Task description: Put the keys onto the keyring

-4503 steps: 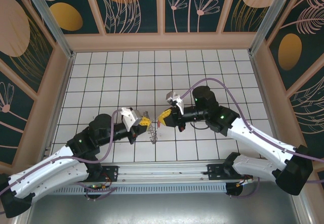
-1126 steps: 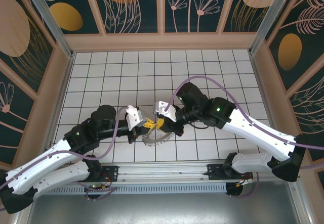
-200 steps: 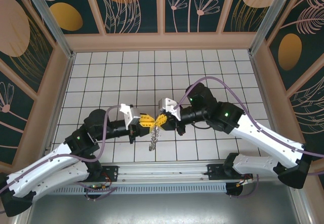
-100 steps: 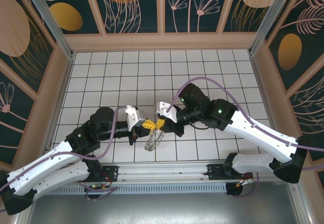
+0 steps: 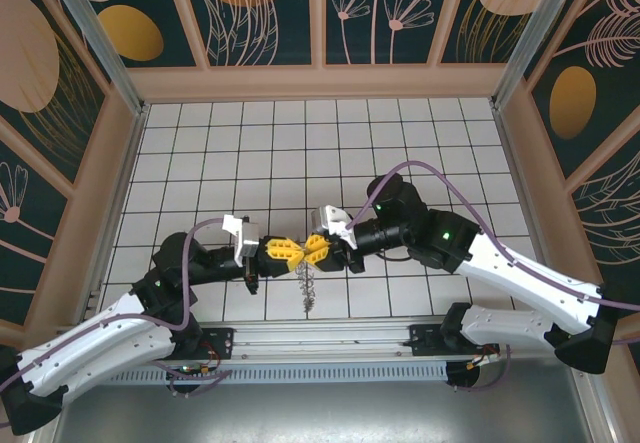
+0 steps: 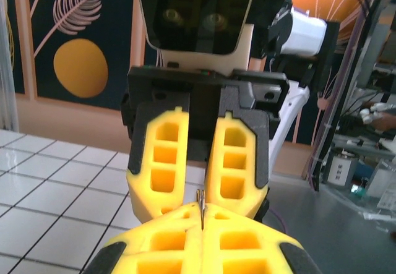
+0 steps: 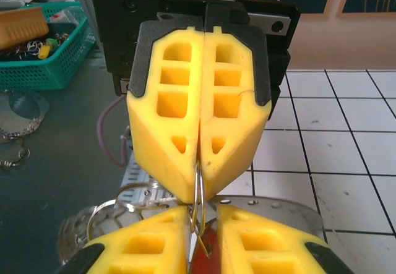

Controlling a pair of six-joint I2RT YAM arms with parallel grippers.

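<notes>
Yellow left tool [image 7: 199, 190], pinching the keyring [image 5: 308, 288], fronts a teal basket [image 7: 43, 70].

the key [image 7: 204, 260] lies mostly hidden between the fingers [image 7: 260, 249] of the right gripper [image 7: 203, 213] and is cut by the bottom edge; we cannot tell whether they pinch it. from above, the keyring [image 5: 308, 288] hangs edge-on, too thin for us to read its shape.
</notes>
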